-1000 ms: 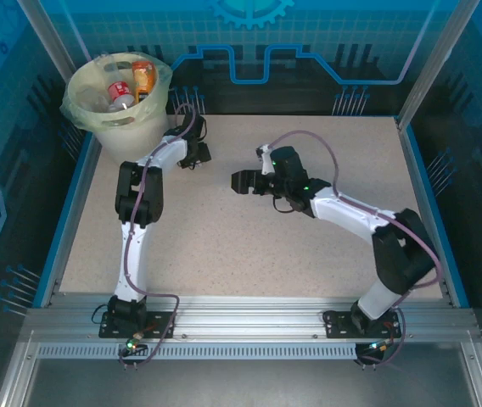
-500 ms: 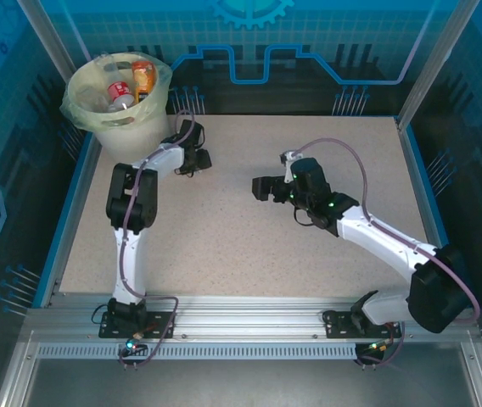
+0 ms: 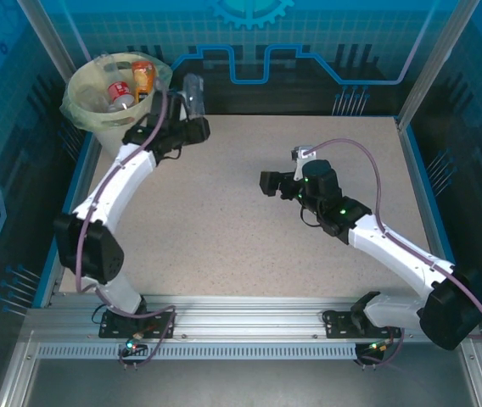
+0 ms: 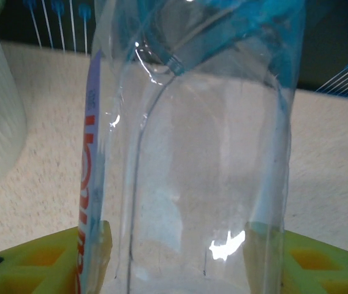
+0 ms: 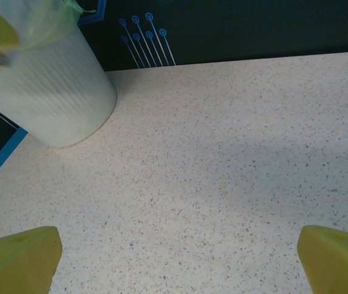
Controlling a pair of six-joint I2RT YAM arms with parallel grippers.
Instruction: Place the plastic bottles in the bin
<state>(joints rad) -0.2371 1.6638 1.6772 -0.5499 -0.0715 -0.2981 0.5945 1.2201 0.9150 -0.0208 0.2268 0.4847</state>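
The left gripper (image 3: 192, 119) is clamped on a clear plastic bottle (image 3: 193, 89), held upright just to the right of the bin (image 3: 131, 127) and near its rim, but not over the opening. In the left wrist view the yellow fingers (image 4: 39, 263) press the bottle (image 4: 198, 171) from both sides low on its body. A label strip with red lettering (image 4: 91, 184) runs down its left edge. The right gripper (image 3: 265, 182) hovers over the middle of the bench (image 3: 224, 254), well apart from the bin. Its yellow fingertips (image 5: 15, 254) are spread wide with nothing between them.

Inside the bin lie at least a red-labelled bottle (image 3: 120, 91) and an orange bottle (image 3: 143, 76). I judge the task nearly done: the held bottle looks like the last one outside the bin. What is left is to carry it over the rim and let go.

The held bottle is thin, glossy and see-through, a smooth cylinder narrowing to a shoulder, and it appears empty. It will likely be light and may dent under the grip. The bin is a pale cream round bucket with a finely ribbed wall (image 5: 51, 92), lined with a filmy, crinkled clear bag (image 3: 73, 106). The bench is a matte, speckled beige slab.
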